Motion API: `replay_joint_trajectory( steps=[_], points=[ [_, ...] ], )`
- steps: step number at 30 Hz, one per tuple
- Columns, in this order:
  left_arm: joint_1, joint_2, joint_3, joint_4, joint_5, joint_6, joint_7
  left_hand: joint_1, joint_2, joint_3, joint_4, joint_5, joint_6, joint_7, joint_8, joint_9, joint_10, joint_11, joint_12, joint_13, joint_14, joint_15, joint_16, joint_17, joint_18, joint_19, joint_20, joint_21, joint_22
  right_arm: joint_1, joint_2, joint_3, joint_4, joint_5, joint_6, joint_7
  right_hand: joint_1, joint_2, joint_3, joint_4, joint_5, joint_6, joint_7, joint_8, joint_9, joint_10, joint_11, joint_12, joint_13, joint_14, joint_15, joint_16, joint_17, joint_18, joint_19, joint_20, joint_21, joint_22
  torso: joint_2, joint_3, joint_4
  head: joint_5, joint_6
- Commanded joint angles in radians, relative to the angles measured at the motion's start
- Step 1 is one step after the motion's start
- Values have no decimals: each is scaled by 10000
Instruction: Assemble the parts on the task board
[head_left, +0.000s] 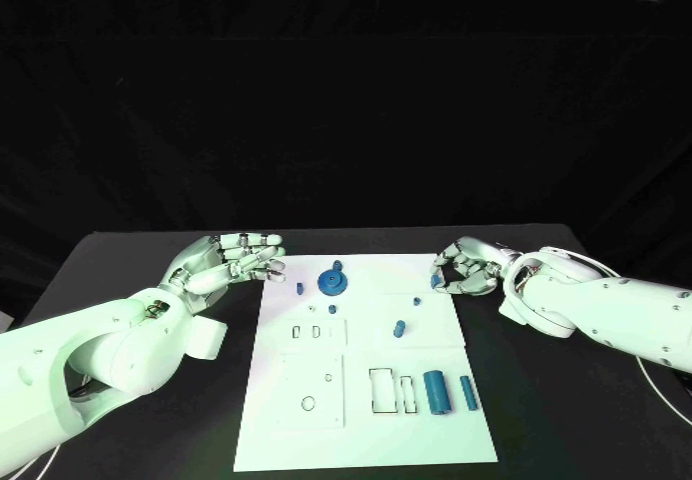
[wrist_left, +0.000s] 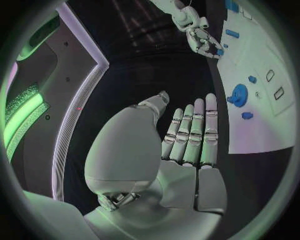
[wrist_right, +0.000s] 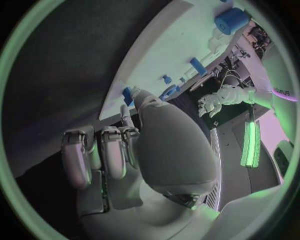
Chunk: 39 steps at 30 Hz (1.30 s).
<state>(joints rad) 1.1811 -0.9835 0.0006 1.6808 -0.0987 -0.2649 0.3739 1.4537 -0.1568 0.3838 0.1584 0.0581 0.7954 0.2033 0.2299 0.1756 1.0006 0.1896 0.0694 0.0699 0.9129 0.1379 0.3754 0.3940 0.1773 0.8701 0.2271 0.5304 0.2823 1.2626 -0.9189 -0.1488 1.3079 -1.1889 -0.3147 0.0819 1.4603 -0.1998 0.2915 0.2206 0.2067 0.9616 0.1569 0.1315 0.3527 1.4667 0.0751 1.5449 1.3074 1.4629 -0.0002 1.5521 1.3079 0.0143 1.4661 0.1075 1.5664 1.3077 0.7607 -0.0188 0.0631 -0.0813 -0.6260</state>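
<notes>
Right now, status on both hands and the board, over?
Left hand open, holding nothing, off the task board's far left corner. Right hand pinching a small blue part at the far right edge. Nothing in the way.

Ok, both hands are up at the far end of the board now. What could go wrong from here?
1. The right hand curls its fingers at a small blue piece by the white task board's right edge; whether it is gripped is unclear, so it might slip onto the black table.
2. The left hand hovers beside the round blue wheel-shaped part; a sweep could knock it.
</notes>
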Motion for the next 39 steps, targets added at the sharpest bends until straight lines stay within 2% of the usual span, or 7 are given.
replay_joint_trajectory(
  steps=[1, 7, 15, 21, 25, 31, 39],
  points=[
    [4, 9, 5, 11, -35, 200, 26, -62, 21, 13, -18, -47, -79, 398, -44, 11, -41, -7, -30, -9, -84, -1, 40, 13, -8, -86, -4, 35, 13, -17, 39, 0, -13, -140, 241, -75, 2, 133, 51, -19, -27, 74, -10, 52, 7, 851, -27, 33, 2421, 972, -16, 36, 2170, -143, 1047, -32, 44, 2631, 0, 9, -3, 56, -3],
    [4, 10, 5, 3, -37, 200, 11, -66, 22, 14, -19, -48, -79, 399, -44, 12, -42, -6, -29, -8, -89, 0, 42, 16, -7, -93, -2, 41, 17, -97, 112, -1, -48, -149, 252, -105, -22, 183, 131, 2, -22, 159, -33, 93, 20, 871, -43, 56, 2443, 975, -31, 39, 2181, -143, 1047, -45, 44, 2631, 7, 11, 14, 72, -2],
    [4, 7, 5, -11, -40, 213, -10, -67, 23, 15, -20, -48, -79, 399, -44, 12, -43, -6, -28, -8, -94, 1, 41, 18, -8, -99, -1, 43, 18, -179, 176, -1, -101, -316, 207, -221, -83, 342, 386, 32, 7, 427, -152, 242, 71, 921, -144, 113, 2497, 973, -117, 36, 2174, -143, 1047, -113, 44, 2631, 5, 1, 5, 64, -38],
    [4, 8, 5, -17, -41, 234, -30, -67, 23, 15, -20, -48, -79, 399, -44, 12, -43, -6, -28, -8, -94, 1, 41, 18, -8, -99, -1, 43, 18, -190, 190, 0, -86, -348, 44, -249, -106, 397, 499, 15, 17, 555, -213, 331, 106, 926, -197, 117, 2502, 974, -165, 37, 2177, -143, 1047, -158, 44, 2631, 0, 6, -6, 66, -44],
    [4, 10, 5, -22, -41, 249, -44, -67, 23, 15, -20, -48, -79, 399, -44, 12, -43, -6, -28, -8, -94, 1, 41, 18, -8, -99, -1, 43, 18, -193, 192, 0, -42, -356, -215, -216, -109, 415, 550, -3, 18, 613, -245, 376, 126, 939, -225, 132, 2516, 976, -189, 38, 2183, -143, 1047, -180, 44, 2631, -2, 2, 4, 67, -40],
    [3, 17, 5, -38, -47, 275, -62, -68, 23, 17, -25, -48, -81, 400, -45, 13, -46, -4, -26, -7, -108, 4, 38, 20, -8, -114, 3, 49, 22, -195, 159, 3, 161, -266, -937, -242, -101, 449, 634, -45, 19, 688, -290, 443, 156, 944, -267, 138, 2522, 978, -223, 41, 2192, -143, 1047, -213, 44, 2631, -9, 2, 3, 79, -26],
    [0, 40, 4, -102, -56, 294, -91, -68, 23, 18, -29, -49, -82, 400, -45, 13, -48, -4, -25, -6, -118, 6, 36, 22, -9, -125, 5, 53, 25, -36, 102, 52, 724, -176, -1312, -1018, -59, 503, 775, -135, 21, 739, -336, 515, 191, 855, -320, 24, 2418, 982, -255, 45, 2208, -143, 1047, -251, 44, 2631, -37, -10, -8, 128, -41]
  ],
)
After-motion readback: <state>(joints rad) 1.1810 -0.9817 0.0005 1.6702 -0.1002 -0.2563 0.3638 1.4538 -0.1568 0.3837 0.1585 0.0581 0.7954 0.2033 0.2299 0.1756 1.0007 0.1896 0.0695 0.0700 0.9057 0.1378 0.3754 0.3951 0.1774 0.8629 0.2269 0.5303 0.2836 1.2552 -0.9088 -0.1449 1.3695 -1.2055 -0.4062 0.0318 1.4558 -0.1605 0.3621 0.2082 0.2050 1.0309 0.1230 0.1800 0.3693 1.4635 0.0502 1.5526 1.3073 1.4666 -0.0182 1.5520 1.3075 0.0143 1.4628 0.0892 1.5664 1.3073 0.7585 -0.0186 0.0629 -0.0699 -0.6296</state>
